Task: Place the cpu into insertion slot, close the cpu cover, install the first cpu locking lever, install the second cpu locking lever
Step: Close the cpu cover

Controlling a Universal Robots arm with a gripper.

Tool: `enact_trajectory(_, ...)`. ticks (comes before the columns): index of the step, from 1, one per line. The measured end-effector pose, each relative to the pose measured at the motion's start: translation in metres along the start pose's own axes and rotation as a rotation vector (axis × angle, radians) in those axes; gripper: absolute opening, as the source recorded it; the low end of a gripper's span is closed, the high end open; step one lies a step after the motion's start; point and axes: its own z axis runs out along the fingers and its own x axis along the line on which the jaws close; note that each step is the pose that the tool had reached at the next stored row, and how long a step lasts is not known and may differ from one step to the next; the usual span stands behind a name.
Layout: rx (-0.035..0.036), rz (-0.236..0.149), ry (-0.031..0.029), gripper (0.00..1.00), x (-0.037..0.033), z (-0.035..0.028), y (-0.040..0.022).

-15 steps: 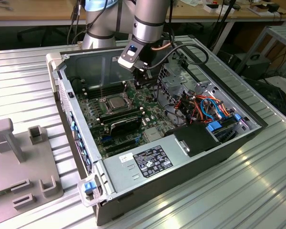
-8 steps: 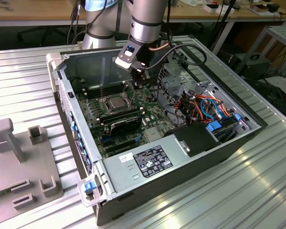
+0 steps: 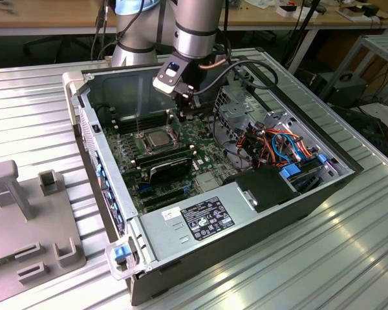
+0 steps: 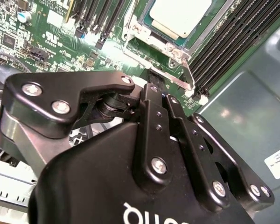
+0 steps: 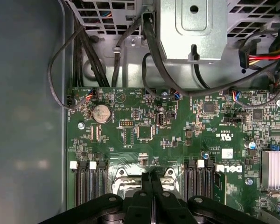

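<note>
Cpu (image 3: 156, 138) in insertion slot (image 3: 140, 143) on motherboard (image 3: 207, 145) inside case (image 3: 116, 84), gripper (image 3: 183, 115) just above slot's far edge, power supply (image 3: 200, 216) in front, fixture block (image 3: 26, 219) at the exterior view's left.

A ribbed, silver metal table (image 3: 323, 258) fills most of the exterior view, its grooves running from the lower left towards the upper right. An open computer case (image 3: 246, 242) lies on its side directly on the table, in the middle of the frame, with its open face turned upward. At the lower left of the frame, just beside the case, a flat grey fixture plate (image 3: 13, 248) rests on the same surface, with several upright grey blocks (image 3: 13, 187) standing on it.
</note>
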Motion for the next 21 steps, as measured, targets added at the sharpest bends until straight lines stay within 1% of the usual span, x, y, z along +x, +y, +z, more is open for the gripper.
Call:
enact_trajectory(5,0.0000,0.000,-0.0001,0.11,0.0000,-0.0001,-0.0059)
enact_trajectory(8,0.0000,0.000,0.0000,0.11,0.0000,-0.0002,-0.0081)
enact_trajectory(14,0.0000,0.000,0.0000,0.11,0.0000,-0.0002,-0.0084)
enact_trajectory(21,0.0000,0.000,-0.0001,0.11,0.0000,-0.0003,-0.0134)
